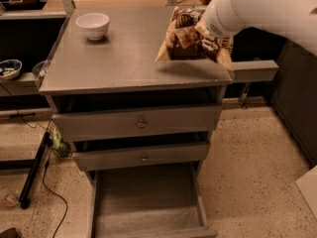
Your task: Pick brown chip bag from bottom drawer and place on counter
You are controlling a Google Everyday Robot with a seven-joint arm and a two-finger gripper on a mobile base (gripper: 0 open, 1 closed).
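The brown chip bag (pixel 184 37) is at the right rear of the counter (pixel 114 58), tilted, its lower edge at or just above the surface with a shadow beneath. My gripper (pixel 204 29) is at the bag's upper right side, hidden behind the white arm (pixel 257 9) that reaches in from the right. The bottom drawer (pixel 148 197) is pulled out and its grey floor is bare.
A white bowl (pixel 92 25) stands at the counter's back left. The two upper knobbed drawers (pixel 141 124) stand slightly open. A narrow grey side shelf (pixel 255 69) juts out to the right. A small bowl (pixel 9 68) sits on a low shelf at left; cables lie on the floor.
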